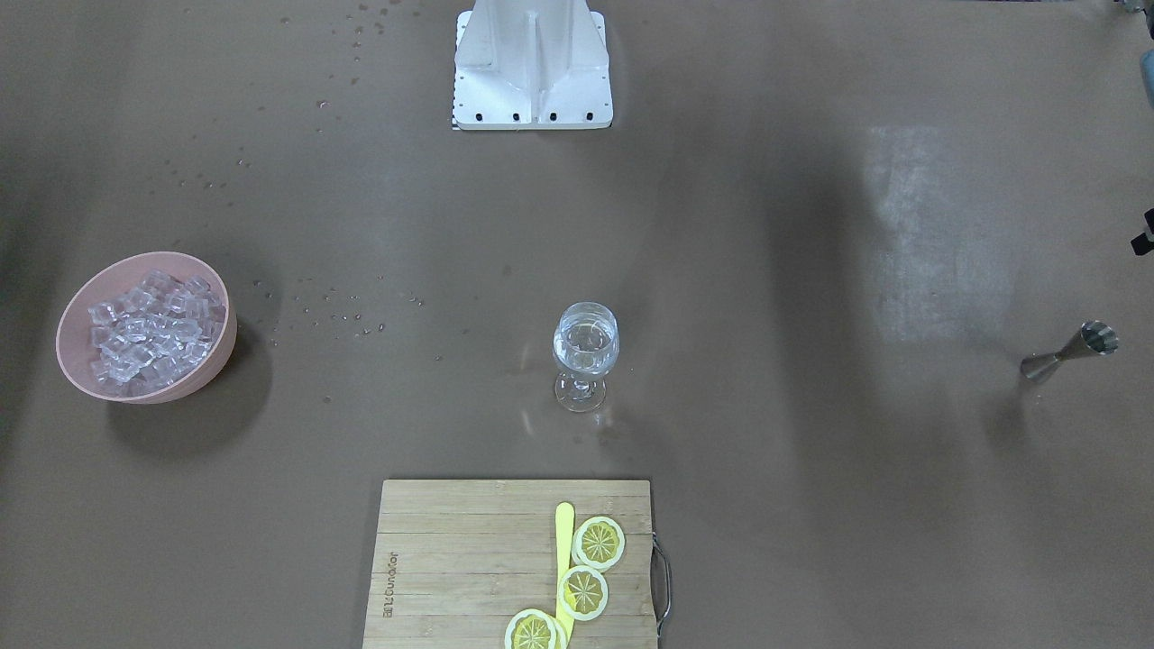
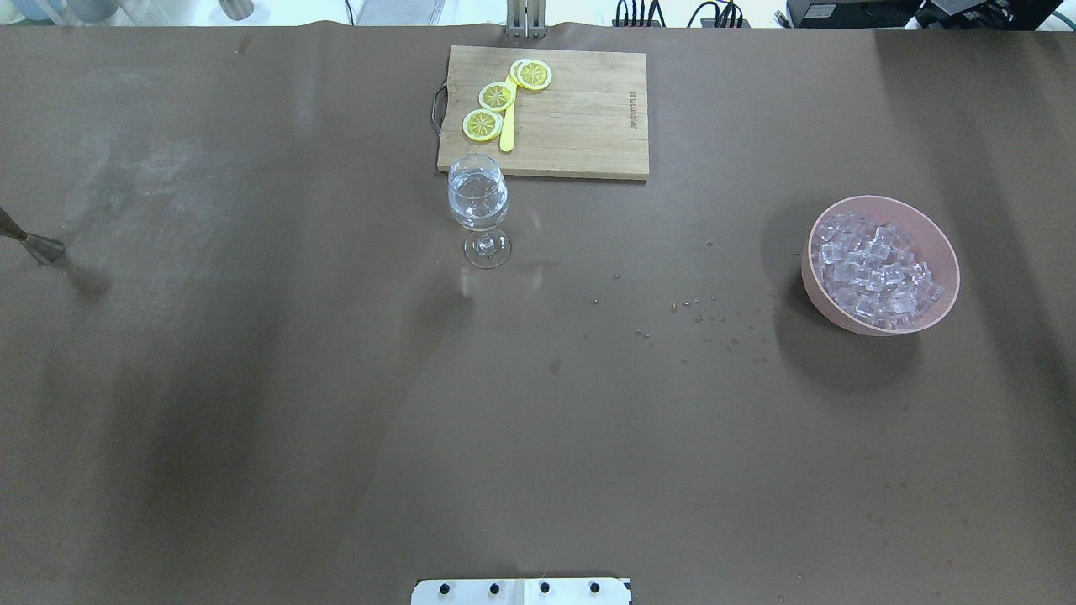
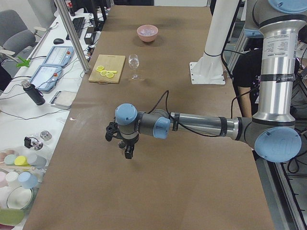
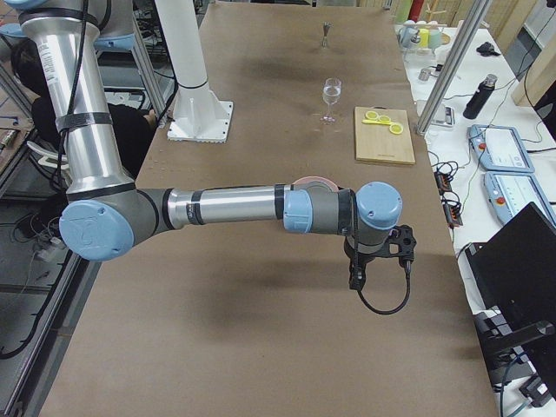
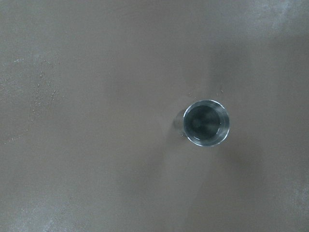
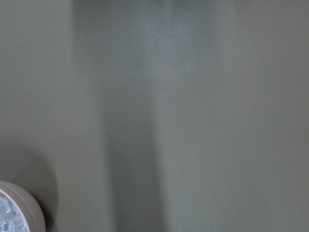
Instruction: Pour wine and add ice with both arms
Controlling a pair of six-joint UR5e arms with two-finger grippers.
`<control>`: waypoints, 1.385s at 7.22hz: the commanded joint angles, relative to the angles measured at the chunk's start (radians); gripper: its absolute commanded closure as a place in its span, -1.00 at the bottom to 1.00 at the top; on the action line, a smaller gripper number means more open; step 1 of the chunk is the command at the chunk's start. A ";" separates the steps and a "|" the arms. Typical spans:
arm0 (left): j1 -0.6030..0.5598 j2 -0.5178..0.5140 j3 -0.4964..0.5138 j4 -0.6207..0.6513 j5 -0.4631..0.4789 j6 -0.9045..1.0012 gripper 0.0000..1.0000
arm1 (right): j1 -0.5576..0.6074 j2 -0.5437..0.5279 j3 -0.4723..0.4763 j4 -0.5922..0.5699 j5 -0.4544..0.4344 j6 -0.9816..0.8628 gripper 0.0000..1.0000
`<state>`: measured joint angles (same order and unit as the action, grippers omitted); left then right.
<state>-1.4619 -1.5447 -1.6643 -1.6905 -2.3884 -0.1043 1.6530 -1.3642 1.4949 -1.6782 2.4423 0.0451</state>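
Ice (image 1: 153, 329) in one bowl (image 1: 219, 359); one wine glass (image 1: 586, 347); left hand (image 3: 128, 153), right hand (image 4: 356, 276), both open and empty

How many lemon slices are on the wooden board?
3 lemon slices: one nearest the wine glass, one in the middle, one at the far edge of the cutting board, where another may hide underneath.

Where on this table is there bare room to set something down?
Wide bare stretches lie between jigger and wine glass, and between glass and ice bowl. Crowded: glass stands close by the cutting board.
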 commanded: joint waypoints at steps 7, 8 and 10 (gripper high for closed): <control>0.024 0.075 -0.017 -0.460 0.145 -0.484 -0.96 | 0.007 0.001 -0.002 0.001 -0.026 -0.014 -1.00; 0.037 0.109 -0.011 -0.579 0.206 -0.508 -0.96 | 0.007 0.004 -0.002 0.002 -0.028 -0.004 -1.00; 0.145 0.152 -0.009 -0.723 0.372 -0.613 -0.96 | 0.008 0.004 0.014 0.003 -0.052 0.001 -1.00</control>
<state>-1.3886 -1.4222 -1.6762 -2.3066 -2.1266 -0.6444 1.6602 -1.3599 1.4981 -1.6752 2.4020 0.0429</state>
